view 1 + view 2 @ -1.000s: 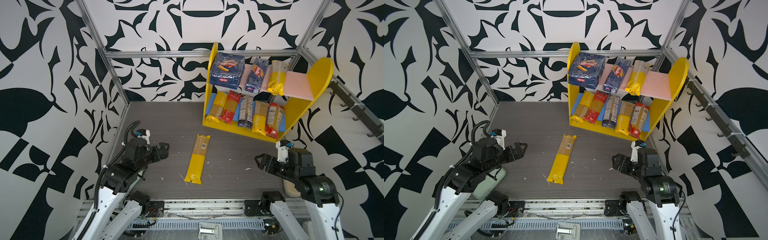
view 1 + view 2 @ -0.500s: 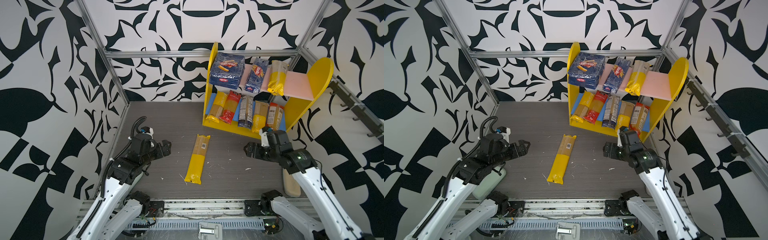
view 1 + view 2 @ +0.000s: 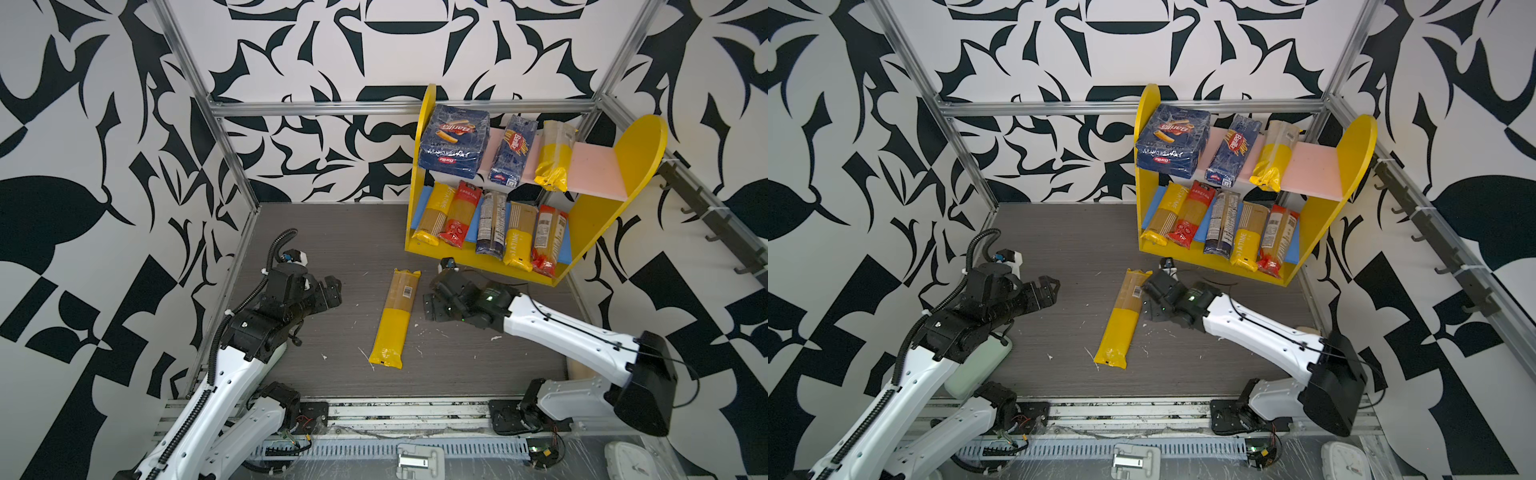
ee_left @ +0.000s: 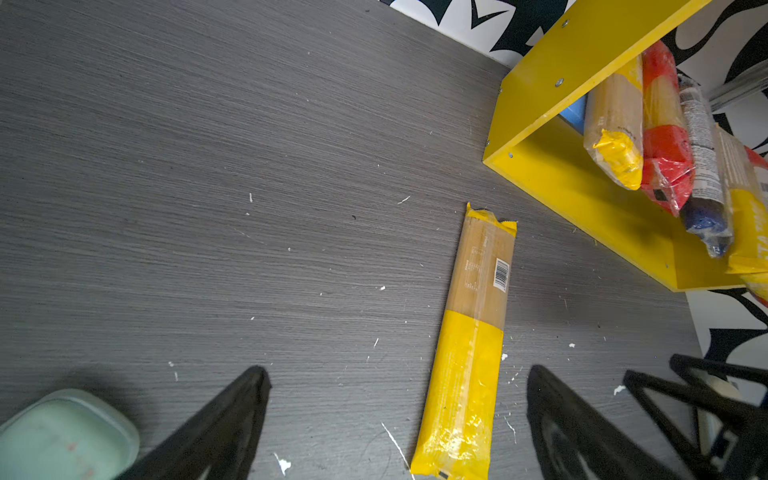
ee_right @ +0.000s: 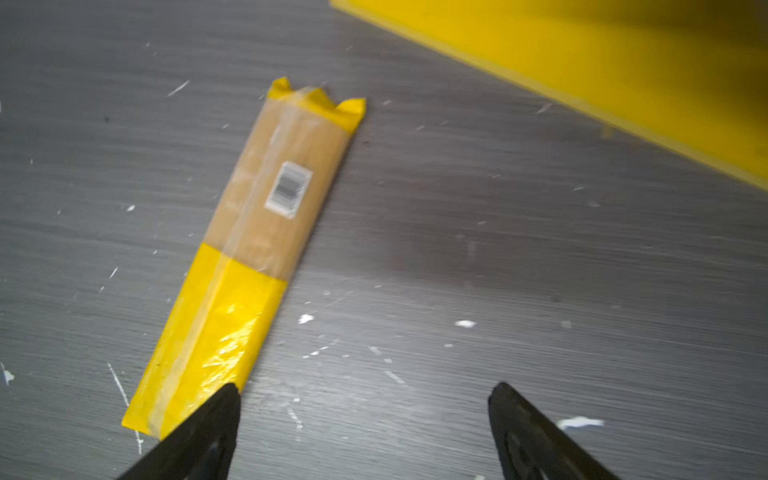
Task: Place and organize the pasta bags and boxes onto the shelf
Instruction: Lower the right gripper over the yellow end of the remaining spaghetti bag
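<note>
Grey wood-grain floor (image 3: pixel 332 232); black-and-white leaf-patterned walls (image 3: pixel 104 124); yellow shelf (image 3: pixel 640 143) with pink upper board (image 3: pixel 594 168) and blue lower board (image 3: pixel 424 195); yellow-and-tan bag (image 3: pixel 395 318); dark blue boxes (image 3: pixel 453 143) with red logos.

Bright, even light; blurred right-wrist view

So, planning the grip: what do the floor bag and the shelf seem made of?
Floor bag: likely thin glossy plastic film; it glints, crinkles, and shows spaghetti through.
Shelf: probably painted wood board, satin yellow; screw heads dot its side panel.
</note>
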You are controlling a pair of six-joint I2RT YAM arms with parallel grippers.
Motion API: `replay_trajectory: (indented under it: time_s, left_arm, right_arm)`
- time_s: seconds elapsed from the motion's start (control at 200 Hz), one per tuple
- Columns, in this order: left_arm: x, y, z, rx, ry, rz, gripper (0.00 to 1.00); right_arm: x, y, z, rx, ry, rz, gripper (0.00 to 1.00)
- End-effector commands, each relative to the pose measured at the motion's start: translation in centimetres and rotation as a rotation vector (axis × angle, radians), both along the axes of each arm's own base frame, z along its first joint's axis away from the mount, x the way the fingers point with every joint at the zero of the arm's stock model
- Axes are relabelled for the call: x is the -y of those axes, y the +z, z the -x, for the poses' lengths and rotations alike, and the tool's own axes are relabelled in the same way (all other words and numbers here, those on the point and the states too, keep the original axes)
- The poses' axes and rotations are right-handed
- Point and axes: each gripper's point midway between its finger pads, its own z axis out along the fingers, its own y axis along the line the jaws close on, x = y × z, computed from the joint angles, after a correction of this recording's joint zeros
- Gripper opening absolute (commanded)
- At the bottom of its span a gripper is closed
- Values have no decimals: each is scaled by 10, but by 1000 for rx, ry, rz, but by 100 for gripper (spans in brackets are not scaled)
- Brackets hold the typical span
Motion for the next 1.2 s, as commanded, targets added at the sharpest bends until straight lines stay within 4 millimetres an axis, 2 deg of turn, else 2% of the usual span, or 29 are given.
replay_trajectory:
  time_s: [0.0, 0.075, 0.155, 0.555, 0.82, 1.195]
  left_arm:
    - [-4, 3, -4, 26, 9, -27, 99]
    - [-5, 3, -4, 26, 2, -37, 99]
    - [-8, 4, -2, 35, 12, -47, 99]
    - [-23, 14, 14, 77, 34, -66, 99]
    - [-27, 14, 22, 84, 38, -69, 99]
    - [-33, 14, 30, 101, 43, -74, 99]
  right_arm:
    - [-34, -6, 2, 59, -63, -55, 97]
    - [-57, -14, 10, 68, -54, -49, 99]
    - [-70, -20, 16, 76, -53, -31, 99]
    - [-103, -58, 34, 34, -84, -46, 99]
    - [-121, -82, 41, 19, -86, -30, 99]
    - [-126, -102, 42, 21, -120, -41, 99]
